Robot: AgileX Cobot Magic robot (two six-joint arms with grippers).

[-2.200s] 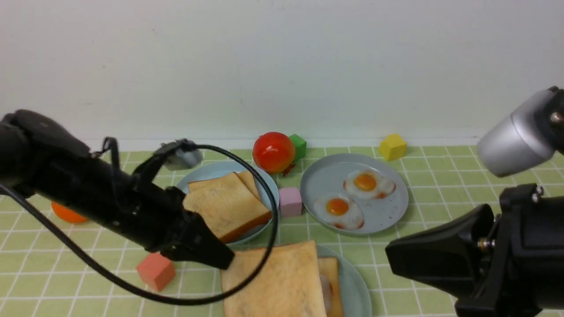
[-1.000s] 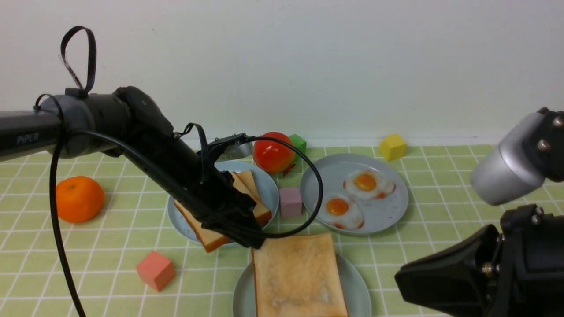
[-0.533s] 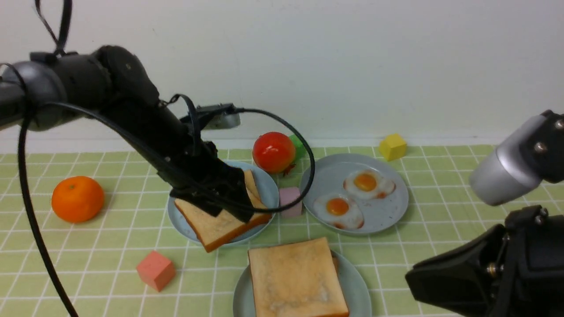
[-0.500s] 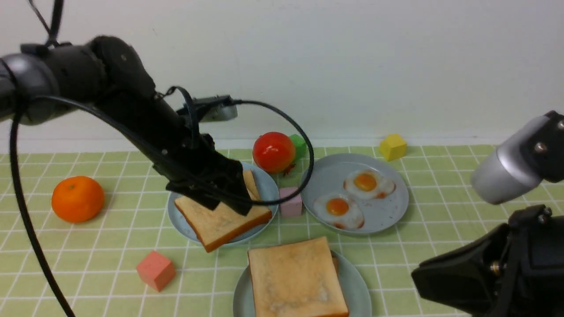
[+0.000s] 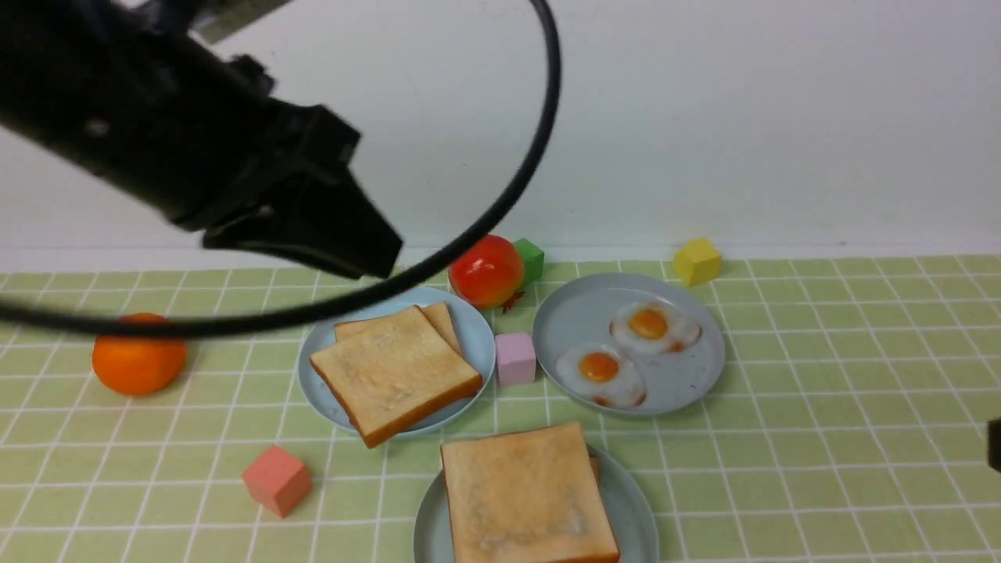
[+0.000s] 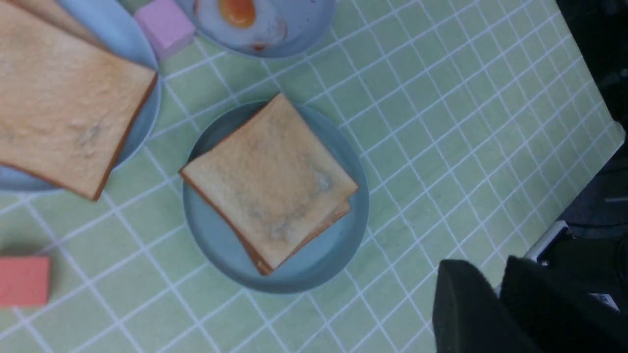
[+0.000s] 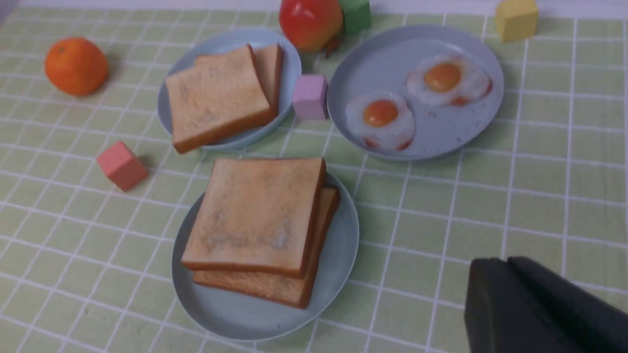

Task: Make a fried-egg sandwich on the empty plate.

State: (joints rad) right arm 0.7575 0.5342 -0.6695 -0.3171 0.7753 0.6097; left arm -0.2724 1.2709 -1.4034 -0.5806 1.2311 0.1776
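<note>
Tiled tabletop (image 5: 782, 485), sandwich (image 5: 528, 500) apart from fingers (image 5: 336, 227)

Our left arm reaches in from the upper left of the front view, dark and slightly blurred, a black cable looping beneath it, and our left end effector (image 5: 383, 254) hangs above the tabletop (image 5: 782, 485), apart from it, angled down and inward with nothing in its grip. Our right arm has just a small dark piece showing at the right edge of that view, while our right end effector (image 7: 510, 262) shows its dark fingertips close together in its own wrist view, hovering over the tabletop and carrying nothing.
</note>
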